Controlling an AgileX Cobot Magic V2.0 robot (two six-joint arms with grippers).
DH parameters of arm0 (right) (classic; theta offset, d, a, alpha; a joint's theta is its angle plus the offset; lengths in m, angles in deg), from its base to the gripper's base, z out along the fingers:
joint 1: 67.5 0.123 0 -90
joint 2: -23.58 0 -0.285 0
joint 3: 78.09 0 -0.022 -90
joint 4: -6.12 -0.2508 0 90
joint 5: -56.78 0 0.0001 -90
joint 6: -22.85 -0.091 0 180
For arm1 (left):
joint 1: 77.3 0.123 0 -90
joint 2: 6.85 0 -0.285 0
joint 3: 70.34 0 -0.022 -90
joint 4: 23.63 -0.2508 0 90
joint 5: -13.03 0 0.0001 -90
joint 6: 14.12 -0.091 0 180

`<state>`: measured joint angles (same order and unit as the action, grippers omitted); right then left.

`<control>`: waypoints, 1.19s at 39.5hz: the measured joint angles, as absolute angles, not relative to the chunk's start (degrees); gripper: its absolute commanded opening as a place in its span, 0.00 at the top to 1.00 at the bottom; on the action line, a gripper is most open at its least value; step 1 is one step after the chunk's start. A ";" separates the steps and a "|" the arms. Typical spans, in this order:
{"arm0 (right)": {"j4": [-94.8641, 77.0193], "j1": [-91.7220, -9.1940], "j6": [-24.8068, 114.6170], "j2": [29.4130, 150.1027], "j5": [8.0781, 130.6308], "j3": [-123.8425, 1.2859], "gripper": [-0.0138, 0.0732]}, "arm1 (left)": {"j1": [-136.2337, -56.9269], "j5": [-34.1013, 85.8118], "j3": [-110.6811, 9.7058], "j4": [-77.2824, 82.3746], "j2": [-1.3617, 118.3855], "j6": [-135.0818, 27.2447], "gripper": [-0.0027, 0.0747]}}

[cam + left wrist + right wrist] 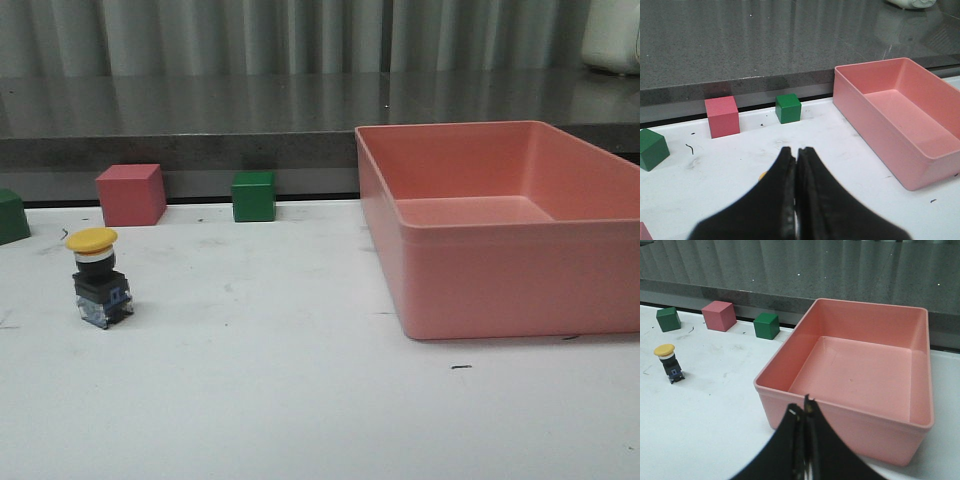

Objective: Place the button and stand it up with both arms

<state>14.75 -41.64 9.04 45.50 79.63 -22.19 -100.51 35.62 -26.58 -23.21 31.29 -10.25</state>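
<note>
No readable text, labels, brands or numbers anywhere — none on the button (97, 277), cubes, pink bin (500, 225) or surface (300, 400) — only small dark scuff marks

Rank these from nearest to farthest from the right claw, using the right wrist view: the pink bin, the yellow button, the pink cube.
1. The pink bin, directly ahead of the shut right claw, its near wall almost at the tips.
2. The yellow button, standing upright on the table off toward the robot's left.
3. The pink cube, farther back by the table's far edge.
</note>
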 measured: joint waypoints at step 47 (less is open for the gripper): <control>14.75 -41.64 9.04 45.50 79.50 -22.19 0.91 | -76.57 26.02 6.99 -23.63 0.65 -10.14 0.99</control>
